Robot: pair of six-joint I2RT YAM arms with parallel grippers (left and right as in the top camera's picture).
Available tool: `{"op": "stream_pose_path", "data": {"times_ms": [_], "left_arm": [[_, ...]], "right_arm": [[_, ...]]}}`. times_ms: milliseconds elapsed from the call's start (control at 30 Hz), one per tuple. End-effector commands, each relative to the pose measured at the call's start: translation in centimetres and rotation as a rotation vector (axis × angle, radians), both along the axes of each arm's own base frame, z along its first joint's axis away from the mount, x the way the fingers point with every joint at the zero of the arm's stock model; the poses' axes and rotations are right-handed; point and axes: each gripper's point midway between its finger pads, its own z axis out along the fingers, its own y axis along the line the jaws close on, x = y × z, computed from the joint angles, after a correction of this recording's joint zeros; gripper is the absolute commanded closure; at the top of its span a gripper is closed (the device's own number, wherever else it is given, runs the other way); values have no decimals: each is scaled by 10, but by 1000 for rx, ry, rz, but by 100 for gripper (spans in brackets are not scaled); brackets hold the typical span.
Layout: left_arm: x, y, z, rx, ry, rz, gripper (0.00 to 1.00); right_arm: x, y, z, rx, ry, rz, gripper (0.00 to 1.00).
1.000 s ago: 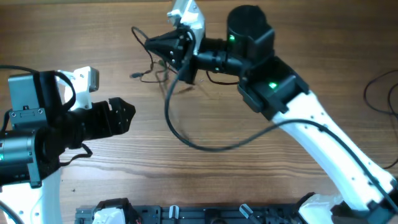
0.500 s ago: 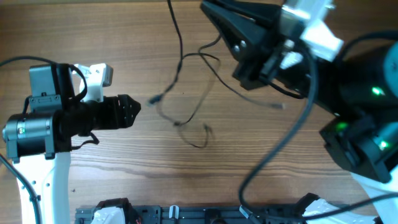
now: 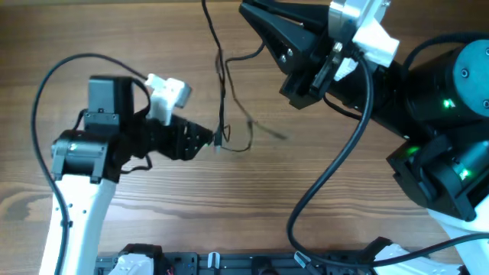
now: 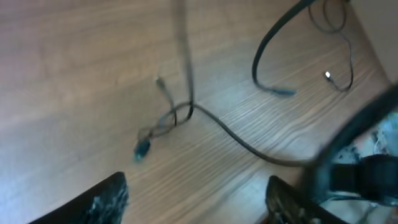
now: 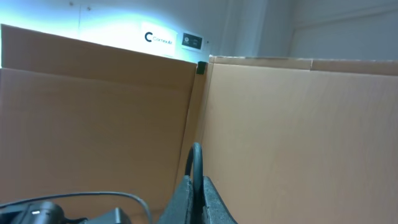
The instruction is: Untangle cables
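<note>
- This is a robotics lab test station, not a home or a shop.
- One white-and-black robot arm [image 3: 70, 221] and a second, bulkier one [image 3: 451, 84] stand at a brown wood-grain counter [image 3: 137, 38]. Green status lights [image 3: 445, 103] glow on the second.
- A black mounting rail [image 3: 229, 264] runs along the counter's near edge.
- Plain brown cardboard panels [image 5: 93, 112] wall the station in.
- Above them, a brightly lit white wall [image 5: 249, 25] carries a small printed logo sign [image 5: 158, 37].

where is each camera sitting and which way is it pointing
Overhead: above the table, looking straight down; both arms show, left gripper by the cables, right gripper near the top.
Left wrist: on the left arm, angled down at the table; its open fingers frame the bottom.
Right wrist: faces sideways at cardboard walls; its shut fingers pinch one of the cables.
Shared: overhead and left wrist both see the tangle.
</note>
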Motion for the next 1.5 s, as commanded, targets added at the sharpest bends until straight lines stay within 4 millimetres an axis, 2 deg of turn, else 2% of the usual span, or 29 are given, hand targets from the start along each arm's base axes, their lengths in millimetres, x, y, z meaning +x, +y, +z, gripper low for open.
{"op": "stream_pose_path", "data": {"times_ms": [0,100,167,233,267,300,333,367,400,433,500,567,667,700,767,833,867,933,1000,1067,1300,1367,1467], "left_arm": [[12,-21,-2,23,-120,-155,23],[33,-45,-14,18,-146,-219,23],[40,-53,-23,18,-138,-239,23],[50,-60,-33,17,-136,-251,28],[60,-65,-39,14,-147,-257,36],[68,-69,-43,8,-153,-254,51],[75,-72,-46,-7,-144,-232,70],[80,-73,-48,-20,-132,-209,84],[83,-74,-50,-23,-125,-201,95],[84,-72,-52,-16,-119,-186,96],[99,-50,-60,65,-93,-38,96],[120,5,-73,195,-41,268,96],[119,76,-87,307,39,467,96],[111,117,-94,329,104,566,96],[100,151,-100,334,164,650,96],[85,193,-104,313,239,785,96],[82,205,-104,280,258,846,96],[74,232,-105,232,291,958,96],[65,254,-105,200,316,1054,96],[61,263,-105,181,327,1092,96],[60,252,-105,115,353,1058,96],[59,247,-106,97,366,1045,96],[56,236,-107,57,397,1014,96]], "right_arm": [[-2,-4,3,7,8,-8,96],[-11,-8,8,17,-2,9,96],[-20,-9,11,17,-16,37,96],[-27,-13,15,28,-17,48,96],[-30,-16,17,32,-20,49,96],[-32,-17,16,30,-17,49,96],[-31,-17,14,24,-8,48,96],[-30,-16,11,15,3,47,96],[-28,-15,7,5,18,46,96],[-26,-14,4,-3,30,39,96],[-20,-14,-3,-29,32,8,96],[0,-25,-10,-45,52,-124,96],[33,-53,-19,-48,105,-373,96],[51,-78,-24,-66,113,-558,96],[61,-98,-25,-81,106,-697,96],[67,-127,-24,-101,94,-867,96],[68,-138,-25,-107,96,-936,96],[68,-179,-24,-77,127,-1165,96],[57,-227,-22,-4,176,-1429,96],[52,-242,-19,-40,163,-1522,96],[57,-240,-14,-61,128,-1499,96],[60,-257,-11,-45,116,-1541,96],[69,-309,-16,-41,131,-1675,96]]}}
